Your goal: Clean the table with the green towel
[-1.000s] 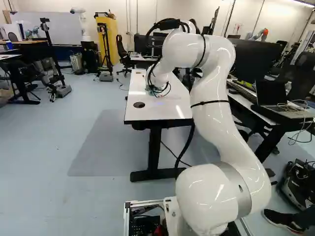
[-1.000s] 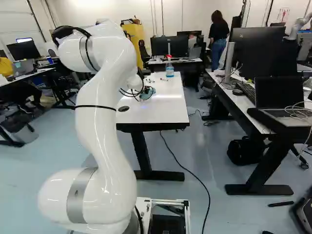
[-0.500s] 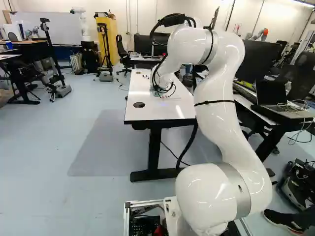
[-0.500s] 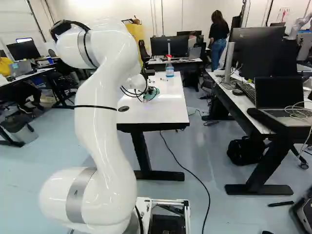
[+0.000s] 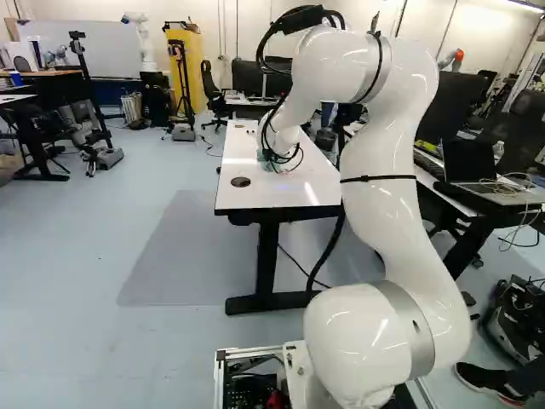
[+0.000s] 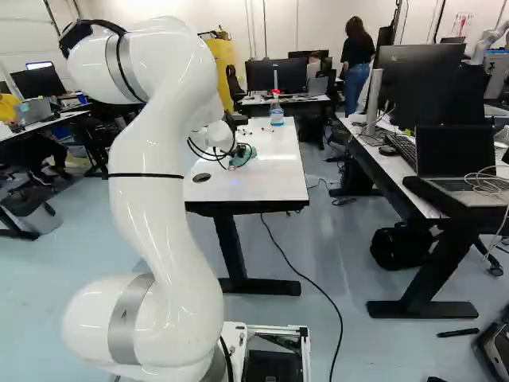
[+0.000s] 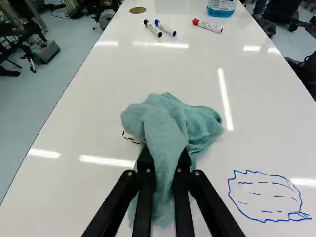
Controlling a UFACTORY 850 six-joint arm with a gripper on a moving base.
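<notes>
At the left of the left base view a wheeled stand (image 5: 91,111) stands on the floor, then another robot (image 5: 143,41) at the back and a black chair (image 5: 213,92). Next comes the white table (image 5: 281,192), with a dark disc (image 5: 240,181) in its near end. In the wrist view short black marks (image 7: 131,138) lie just beside the towel's edge, and a black marker (image 7: 153,28) and a blue marker (image 7: 165,27) lie near each other, well ahead of the towel. The green towel (image 7: 165,128) sits bunched on the table, most of its folds ahead of the fingers. The gripper (image 6: 242,149) is clenched on it, cloth pinched between both fingers. Then come a red marker (image 7: 207,25), a bottle (image 6: 277,114) upright on the table past it, and a wavy blue outline (image 7: 265,196) filled with dashes, apart from the towel. In the right base view, right of the table, are a black bag (image 6: 398,245) on the floor and an open laptop (image 6: 457,159) on a desk (image 6: 398,179).
</notes>
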